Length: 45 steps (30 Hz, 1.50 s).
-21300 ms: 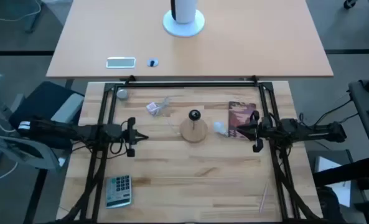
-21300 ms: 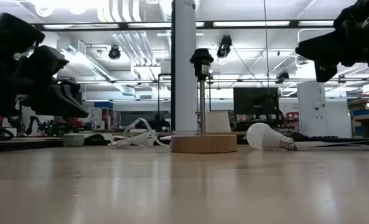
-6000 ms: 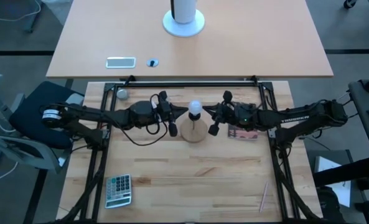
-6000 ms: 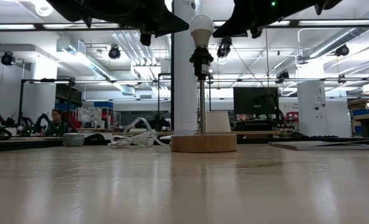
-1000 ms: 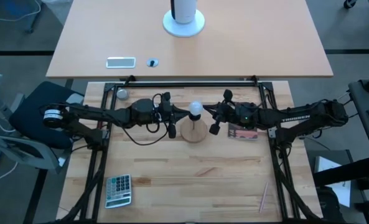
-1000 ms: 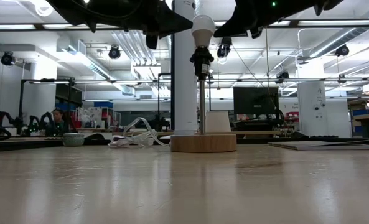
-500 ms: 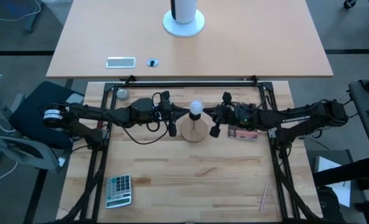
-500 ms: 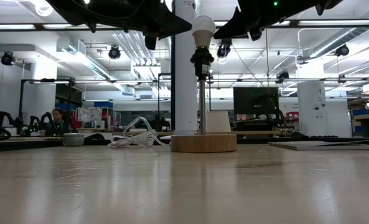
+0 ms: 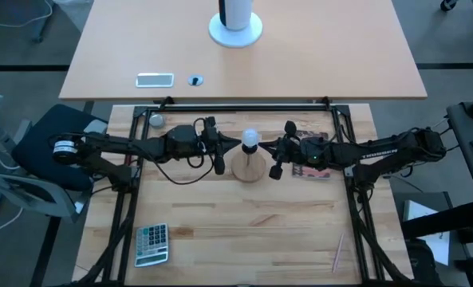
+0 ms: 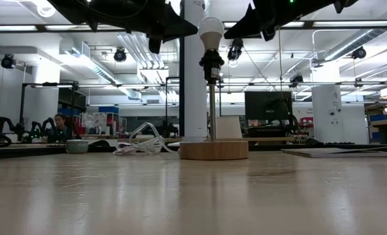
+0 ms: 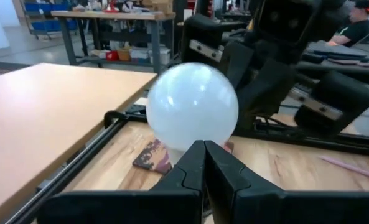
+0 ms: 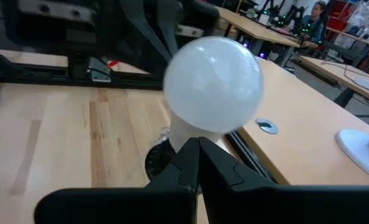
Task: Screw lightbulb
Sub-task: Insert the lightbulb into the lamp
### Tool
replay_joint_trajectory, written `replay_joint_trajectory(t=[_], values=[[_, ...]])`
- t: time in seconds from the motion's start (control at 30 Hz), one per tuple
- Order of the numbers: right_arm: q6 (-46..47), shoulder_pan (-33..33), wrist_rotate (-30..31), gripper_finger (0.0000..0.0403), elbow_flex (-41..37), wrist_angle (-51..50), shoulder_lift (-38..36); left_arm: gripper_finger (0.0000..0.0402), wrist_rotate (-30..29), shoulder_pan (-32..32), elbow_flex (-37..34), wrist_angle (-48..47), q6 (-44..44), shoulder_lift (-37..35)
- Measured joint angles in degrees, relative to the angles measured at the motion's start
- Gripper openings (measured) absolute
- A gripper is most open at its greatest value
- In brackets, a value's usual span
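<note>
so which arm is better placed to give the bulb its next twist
Neither has a clear edge. The bulb stands upright in the lamp socket, and the left gripper and right gripper flank it, both shut. The left looks slightly closer, so I'd lean left.

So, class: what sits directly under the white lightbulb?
A black socket on a thin post, rising from the round wooden base. The lightbulb has its screw base hidden inside the socket.

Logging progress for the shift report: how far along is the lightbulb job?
Done: the lightbulb stands upright in the black socket atop the wooden lamp stand. In hand: the left gripper and right gripper flank it, jaws shut, neither gripping it. Left: backing away; how tightly it is screwed in can't be seen.
</note>
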Motion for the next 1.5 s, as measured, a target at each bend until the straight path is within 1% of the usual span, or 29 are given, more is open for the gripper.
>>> replay_joint_trajectory(t=[0.17, 0.3, 0.43, 0.53, 0.6, 0.67, 0.93, 1.13, 1.23, 1.4, 1.43, 1.5], values=[[-0.2, 0.0, 3.2, 0.0002, 0.0, -1.5, -0.5, 0.0, 0.1, -0.4, 0.0, -1.7, -0.6, -0.9], [-2.5, -0.7, 5.1, 0.0002, 0.0, -0.9, -0.4, 0.0, 0.9, -0.4, 0.0, 0.2, 0.3, -0.9], [-4.5, -1.8, 4.5, 0.0002, 0.0, 1.7, -0.4, 0.0, 0.9, -0.4, 0.0, 3.3, 0.9, -0.5], [-5.8, -1.8, 4.3, 0.0002, 0.0, 3.7, -0.4, 0.0, 0.1, -0.1, 0.0, 3.2, 0.9, -0.3], [-6.2, -1.7, 2.8, 0.0002, 0.0, 4.3, -0.4, 0.0, -0.8, 0.1, 0.0, 3.2, 0.9, -0.3], [-6.2, -1.7, 1.5, 0.0002, 0.0, 4.3, -0.4, 0.0, -1.4, 0.3, 0.0, 3.0, 0.9, -0.3], [-5.6, -1.5, 0.9, 0.0002, 0.0, 4.3, -0.4, 0.0, -1.8, 0.7, 0.0, 2.8, 3.2, -0.3], [-2.8, -0.5, -0.9, 0.0002, 0.0, 4.3, -0.4, 0.0, -1.9, 1.7, 0.0, 2.1, 3.5, -0.3], [-1.6, 0.4, -0.6, 0.0002, 0.0, 4.3, -0.4, 0.0, -1.9, 1.6, 0.0, 1.3, 3.8, -0.3], [-1.2, 1.4, 2.8, 0.0002, 0.0, 3.2, -0.4, 0.0, -1.7, 1.2, 0.0, -1.2, 3.8, -2.2], [-1.2, 1.4, 3.1, 0.0002, 0.0, 3.2, -0.5, 0.0, -1.2, 0.9, 0.0, -2.1, 3.8, -2.9], [-1.2, 1.5, 3.3, 0.0002, 0.0, 3.2, -0.6, 0.0, 1.7, 0.3, 0.0, -3.5, 3.9, -3.8]])
